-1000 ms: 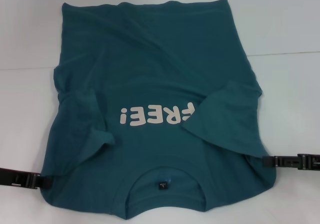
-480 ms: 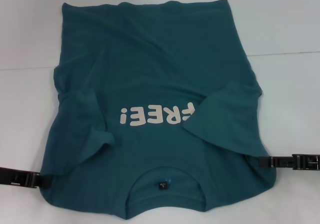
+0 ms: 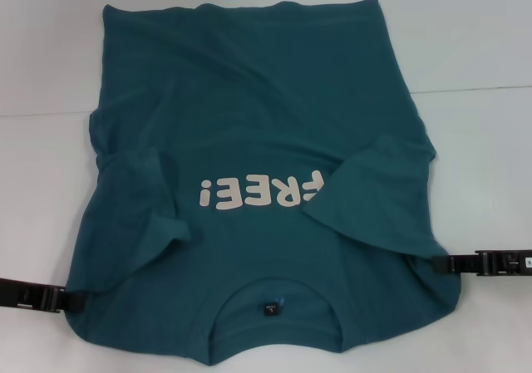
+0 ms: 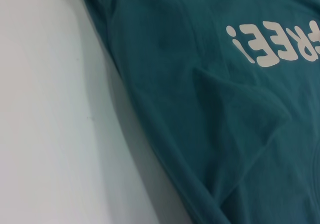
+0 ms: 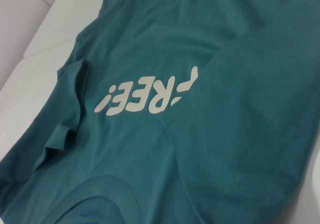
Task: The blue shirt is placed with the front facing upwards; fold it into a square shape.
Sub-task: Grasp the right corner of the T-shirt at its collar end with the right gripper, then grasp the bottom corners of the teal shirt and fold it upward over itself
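In the head view, a large dark teal-blue soft cotton T-shirt (image 3: 266,190) is spread front-up on a white counter (image 3: 474,49), with its round neckline at the near edge and its hem at the far edge. White "FREE!" lettering (image 3: 259,192) is seen upside down across the chest. Both short sleeves are folded inward over the body; the right sleeve (image 3: 378,194) partly covers the start of the lettering, and the left sleeve (image 3: 137,203) lies bunched beside its end. A small dark tag (image 3: 269,309) is seen inside the neckline. The black left gripper (image 3: 71,301) is placed low at the shirt's near left edge, and the black right gripper (image 3: 445,264) at the near right edge, each touching the fabric. Whether either pair of jaws is clenched on the cloth cannot be told.

In the left wrist view, the shirt's (image 4: 225,114) side edge is shown against the white counter (image 4: 50,109), with part of the lettering (image 4: 272,44) visible.

In the right wrist view, the shirt (image 5: 225,149) fills most of the picture, with the lettering (image 5: 150,95), the folded left sleeve (image 5: 67,112) and the neckline rim shown.
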Motion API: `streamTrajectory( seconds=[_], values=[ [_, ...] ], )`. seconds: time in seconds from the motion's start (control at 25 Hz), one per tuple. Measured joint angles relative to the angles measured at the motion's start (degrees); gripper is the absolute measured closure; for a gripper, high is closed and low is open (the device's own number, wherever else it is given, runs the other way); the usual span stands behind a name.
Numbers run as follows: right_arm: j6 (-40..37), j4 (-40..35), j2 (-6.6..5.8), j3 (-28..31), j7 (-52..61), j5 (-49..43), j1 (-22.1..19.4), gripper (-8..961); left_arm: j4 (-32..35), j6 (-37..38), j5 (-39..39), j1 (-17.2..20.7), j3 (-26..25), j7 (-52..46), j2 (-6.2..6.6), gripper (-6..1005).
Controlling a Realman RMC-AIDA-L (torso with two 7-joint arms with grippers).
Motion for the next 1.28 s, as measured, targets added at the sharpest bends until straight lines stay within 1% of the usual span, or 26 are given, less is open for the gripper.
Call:
streamTrajectory(
  seconds=[0.16,0.36,0.44,0.72,0.92,1.08,1.12,1.16,1.28],
  values=[
    [0.34,-0.33,0.15,0.04,0.76,-1.05,0.15,684,0.0,-0.04,-0.03,0.0,0.0,-0.06,0.0,997],
    [0.43,-0.31,0.17,-0.02,0.85,-1.13,0.0,908,0.0,-0.22,-0.07,0.0,0.0,-0.07,0.0,997],
    [0.39,-0.29,0.16,-0.01,0.85,-1.13,-0.13,913,0.0,-0.25,-0.08,0.0,0.0,-0.07,0.0,997],
    [-2.73,-0.37,-0.61,1.62,-0.03,-0.68,-2.16,922,0.36,1.75,-0.08,0.0,-0.93,-0.14,0.19,997],
    [-4.61,-0.46,-1.06,4.64,-1.47,-0.59,-4.23,921,1.76,4.08,0.27,0.59,-2.23,-0.66,0.5,996],
    [-7.65,-0.47,-1.76,8.15,-3.11,-0.56,-5.75,920,2.17,6.85,0.51,1.28,-4.98,-0.4,0.99,996],
    [-8.58,-0.47,-1.97,9.07,-3.59,-0.55,-6.13,920,2.17,6.85,0.51,1.28,-4.98,-0.4,0.99,996],
    [-9.32,-0.48,-2.14,9.83,-4.04,-0.55,-6.46,920,2.23,8.42,0.52,1.6,-6.39,0.08,1.13,996],
    [-11.28,-0.48,-2.33,11.74,-5.19,-0.58,-7.37,919,2.4,10.52,0.53,2.21,-7.1,0.53,1.16,996]
  ],
)
